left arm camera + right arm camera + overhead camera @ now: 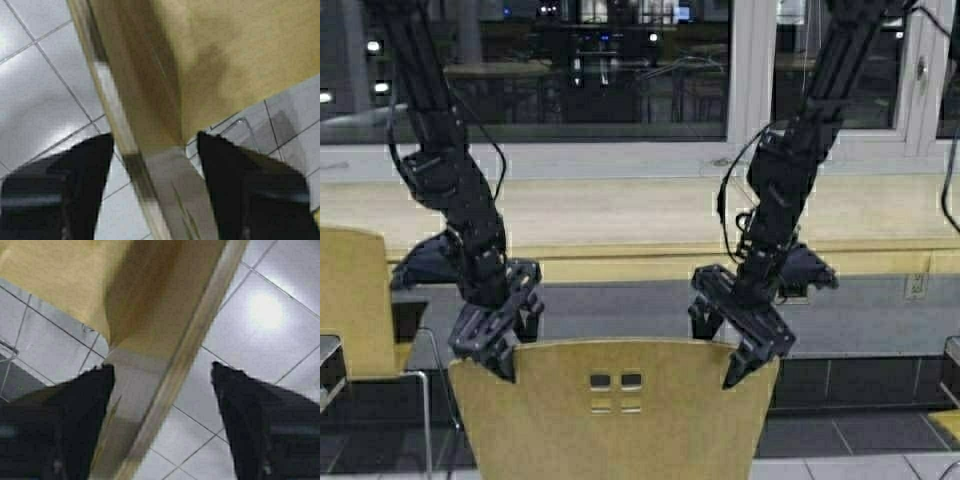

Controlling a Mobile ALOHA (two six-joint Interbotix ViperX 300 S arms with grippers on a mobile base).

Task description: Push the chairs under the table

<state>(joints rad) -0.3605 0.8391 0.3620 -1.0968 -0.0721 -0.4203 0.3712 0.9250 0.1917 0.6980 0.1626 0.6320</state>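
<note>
A tan-yellow plywood chair [620, 420] with four small square cutouts stands at the bottom centre, its backrest facing me. My left gripper [503, 345] is open at the backrest's upper left corner, its fingers [65, 190] straddling the backrest's top edge [150, 165]. My right gripper [752, 358] is open at the upper right corner, its fingers [260, 415] either side of the backrest edge [165, 390]. The table [650, 225], a long pale yellow top with a thick front edge, runs across the view beyond the chair. A second chair [355, 300] shows at the left edge.
A window wall [620, 80] rises behind the table. Pale floor tiles [45, 100] lie under the chair. A dark panel [880, 330] runs below the tabletop. A wall socket [916, 286] sits under the table's front edge at the right.
</note>
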